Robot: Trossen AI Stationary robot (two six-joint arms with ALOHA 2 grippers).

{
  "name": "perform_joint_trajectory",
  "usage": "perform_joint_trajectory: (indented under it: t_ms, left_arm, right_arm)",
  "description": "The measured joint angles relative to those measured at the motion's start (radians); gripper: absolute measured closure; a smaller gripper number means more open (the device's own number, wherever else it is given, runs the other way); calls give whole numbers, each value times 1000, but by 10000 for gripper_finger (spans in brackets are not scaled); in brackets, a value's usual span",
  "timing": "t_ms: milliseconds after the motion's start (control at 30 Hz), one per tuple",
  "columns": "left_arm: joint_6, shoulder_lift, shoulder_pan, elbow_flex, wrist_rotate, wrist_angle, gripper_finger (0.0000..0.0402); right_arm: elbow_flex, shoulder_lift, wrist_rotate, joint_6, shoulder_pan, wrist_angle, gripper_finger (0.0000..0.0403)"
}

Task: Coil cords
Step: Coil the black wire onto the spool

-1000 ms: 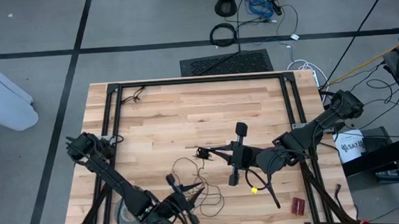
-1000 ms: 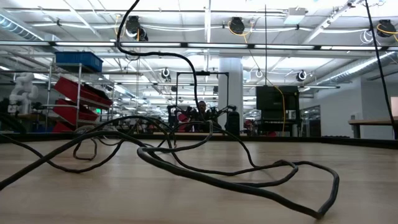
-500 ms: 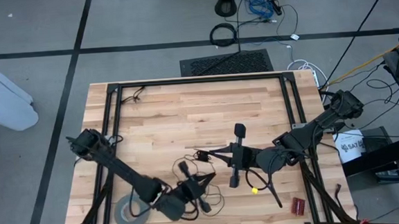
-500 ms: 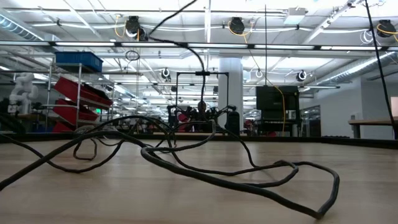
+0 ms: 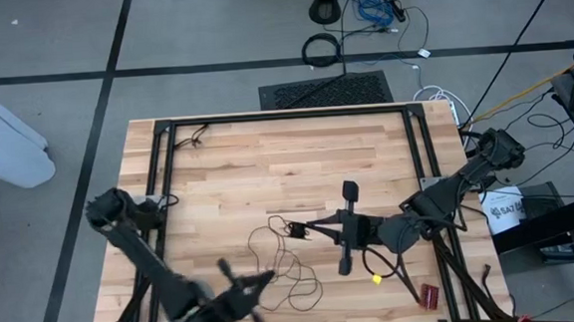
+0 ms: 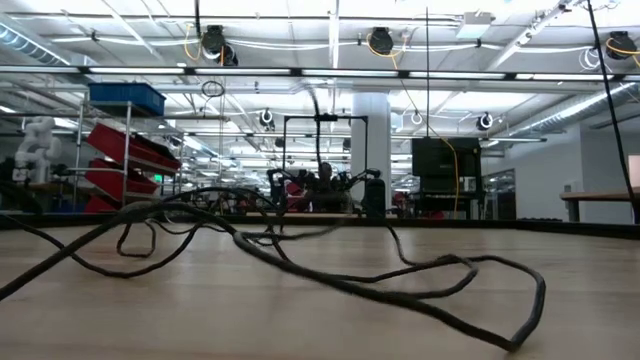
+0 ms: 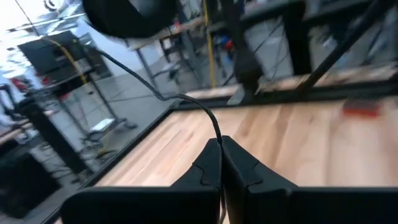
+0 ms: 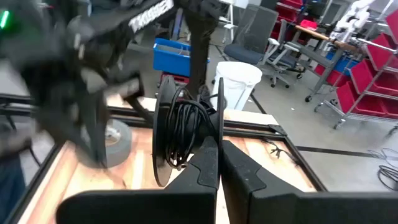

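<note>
The cord is a thin dark wire. Part of it is wound on a small black spool (image 8: 184, 127), and the rest lies in loose loops (image 5: 286, 271) on the wooden table near the front edge, seen also in the low view as wire loops (image 6: 400, 288). My right gripper (image 8: 219, 148) is shut on the spool, which it holds at mid-table as the spool (image 5: 296, 228) in the high view. My left gripper (image 7: 221, 144) is shut on the wire; it shows blurred near the front edge as the left gripper (image 5: 264, 279). My left gripper pinches a single strand of the wire (image 7: 216, 129) between its two fingertips. The fingers lie about level and point toward the table's right. From the tips the strand arcs upward, off the table, toward the dark spool (image 7: 127, 12). My right gripper holds the spool by the rim of one flange (image 8: 219, 118), pinched between its two fingers. The fingers come about level from the table's right side. The spool stands on edge, lifted clear of the table, with wire wound round its hub.
A grey tape roll (image 8: 115, 146) lies on the table at the near left, by my left arm. A small yellow tag hangs on my right arm's cable, and a red object lies at the near right. Black frame rails (image 5: 162, 159) run along the table's sides.
My left gripper has shut on the wire and swung back toward the table's near left corner, carrying the strand with it. The loops on the table lie much as before; the raised stretch of wire has shifted.
</note>
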Motion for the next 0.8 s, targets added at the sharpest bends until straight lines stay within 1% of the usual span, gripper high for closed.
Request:
perform_joint_trajectory:
  t_ms: [133,267,333,433,533,600,700,800]
  left_arm:
    - [6,-92,-74,0,-43,2,401]
    - [102,-179,-115,0,-60,46,401]
    - [200,-213,-125,0,-63,113,401]
    - [386,-255,-132,0,-65,264,401]
    - [595,-275,-133,6,-66,442,401]
    - [695,-277,-134,29,-65,507,401]
    - [761,-277,-128,82,-47,514,401]
    - [766,-277,-118,124,21,496,401]
  right_arm:
    - [0,-3,-6,3,3,-6,403]
    - [0,-3,-7,13,3,-30,403]
    - [1,1,-6,12,3,-37,403]
    - [1,5,-7,8,-4,-62,403]
    - [1,6,3,4,-7,-69,403]
    - [1,7,5,-2,-12,-69,403]
    - [1,10,4,-2,-19,-67,403]
    - [1,20,15,-11,-29,-68,403]
